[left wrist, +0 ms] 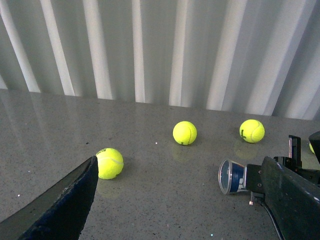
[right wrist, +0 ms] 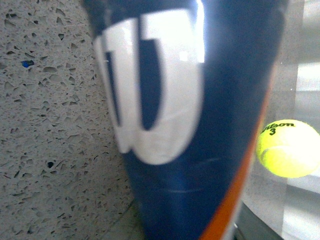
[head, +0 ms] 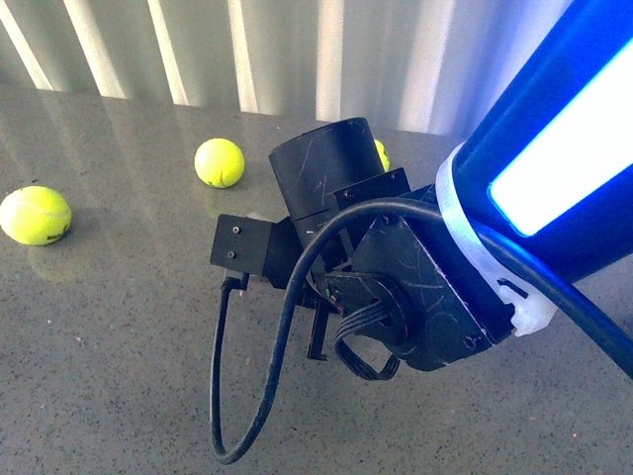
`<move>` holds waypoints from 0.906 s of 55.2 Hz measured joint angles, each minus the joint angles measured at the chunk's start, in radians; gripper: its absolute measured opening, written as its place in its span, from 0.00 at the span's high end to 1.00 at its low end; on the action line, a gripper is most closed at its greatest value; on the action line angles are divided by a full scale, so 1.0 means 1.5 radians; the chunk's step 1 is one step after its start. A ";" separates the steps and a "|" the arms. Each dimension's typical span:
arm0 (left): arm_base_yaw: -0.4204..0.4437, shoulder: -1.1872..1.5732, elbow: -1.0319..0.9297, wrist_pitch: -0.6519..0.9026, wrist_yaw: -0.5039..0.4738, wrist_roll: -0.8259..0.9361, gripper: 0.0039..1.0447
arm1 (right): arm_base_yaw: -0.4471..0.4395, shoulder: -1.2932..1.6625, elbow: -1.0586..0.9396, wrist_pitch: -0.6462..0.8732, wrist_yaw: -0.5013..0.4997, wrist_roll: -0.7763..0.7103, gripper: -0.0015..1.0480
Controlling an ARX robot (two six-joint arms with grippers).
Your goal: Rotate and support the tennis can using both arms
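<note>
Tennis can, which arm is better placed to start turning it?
Right. The tennis can fills its wrist view, label close up; from the left wrist it lies small against the right gripper, nearer than the tennis balls.

On the navy-labelled clear plastic tennis can [right wrist: 200,165] stands a large white "W" (blurred, seen very close). The fuzzy yellow tennis ball [right wrist: 288,148] beside it apparently reads "Wilson 3" in black.

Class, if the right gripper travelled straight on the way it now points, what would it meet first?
The tennis can: it fills the right wrist view, directly ahead and very close, perhaps already touching.
</note>
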 joint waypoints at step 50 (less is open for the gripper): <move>0.000 0.000 0.000 0.000 0.000 0.000 0.06 | -0.004 -0.127 -0.139 -0.050 0.007 0.100 0.07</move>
